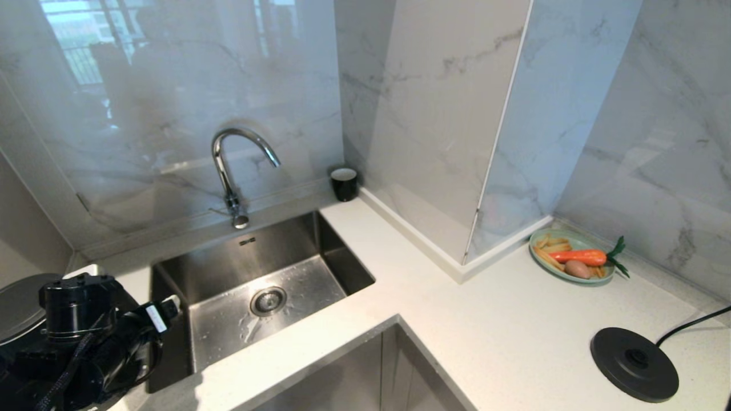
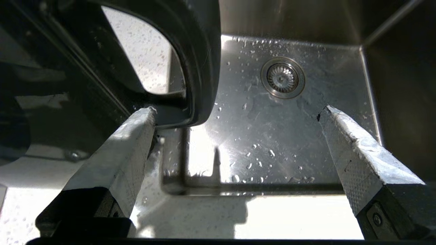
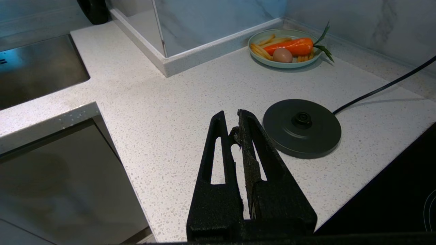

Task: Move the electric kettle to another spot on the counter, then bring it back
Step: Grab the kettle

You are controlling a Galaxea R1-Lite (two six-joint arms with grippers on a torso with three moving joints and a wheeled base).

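So the kettle (image 1: 17, 305) is sitting at the far lower left of the head view, on the counter (image 1: 457, 319) left of the sink (image 1: 257, 285), well apart from its base (image 1: 634, 363) way over at the lower right. By my read the first half is done: it's been moved to another spot. What's left is carrying it back across to the base.

Left gripper (image 2: 235, 115) is spread wide, gripping nothing. In the left wrist view one finger (image 2: 119, 156) sits right up against the bottom of the kettle's handle (image 2: 201, 68), maybe touching it, while the other hangs free over the wet sink floor, with the handle nearer the first finger than the middle of the gap. Can't tell if it's letting go or lining up for a re-grab.

Right gripper (image 3: 236, 129) is clenched with nothing in it, hovering over the counter near the base.

The kettle itself: glossy black, big loop handle you can see speckled counter through, flat grey lid in the head view. Mostly hidden behind the left arm.
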